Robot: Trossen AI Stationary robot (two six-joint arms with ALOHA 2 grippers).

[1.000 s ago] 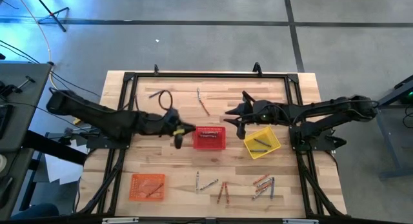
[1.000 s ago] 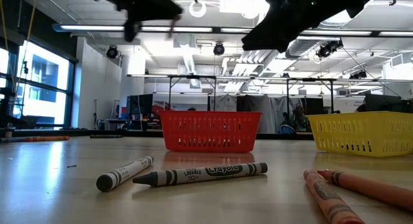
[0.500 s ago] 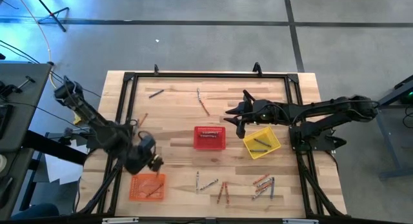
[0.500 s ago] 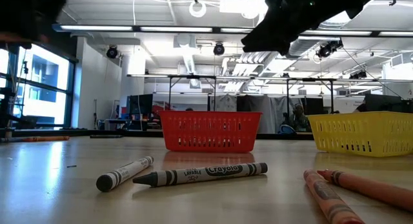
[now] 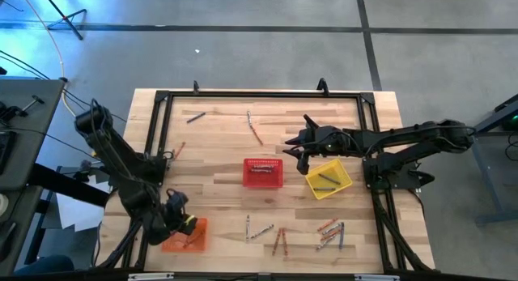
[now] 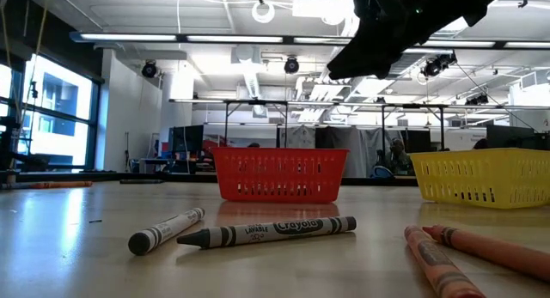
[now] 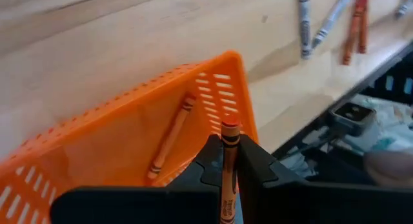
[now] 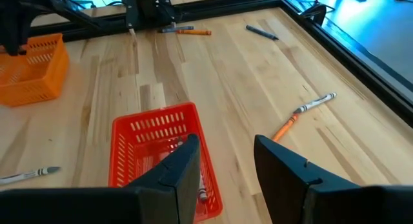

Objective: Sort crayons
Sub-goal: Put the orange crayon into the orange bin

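Note:
My left gripper (image 5: 188, 224) is over the orange basket (image 5: 184, 234) at the table's near left, shut on an orange crayon (image 7: 228, 166). One orange crayon (image 7: 171, 133) lies inside that basket (image 7: 129, 121). My right gripper (image 5: 293, 149) is open and empty in the air between the red basket (image 5: 263, 172) and the yellow basket (image 5: 328, 178); its fingers show apart in the right wrist view (image 8: 226, 159). Several loose crayons (image 5: 279, 239) lie flat on the table near its front edge. Others lie near the far edge (image 5: 253, 129). My left gripper pinches the orange crayon between its two fingers, which lie along the crayon's wrapped shaft (image 7: 228, 156). Its end (image 7: 230, 126) sticks out past the fingertips. The crayon is lifted clear, above the orange basket's corner.
The red basket (image 8: 164, 156) holds a few crayons and the yellow one holds some too. In the low view a grey crayon (image 6: 165, 230), a black one (image 6: 266, 233) and orange ones (image 6: 481, 246) lie close by. A black frame (image 5: 259, 95) rims the table.
My left gripper has swung from beside the red basket toward the table's near left corner and now stands over the orange basket. It has left the low view. My right arm has kept still.

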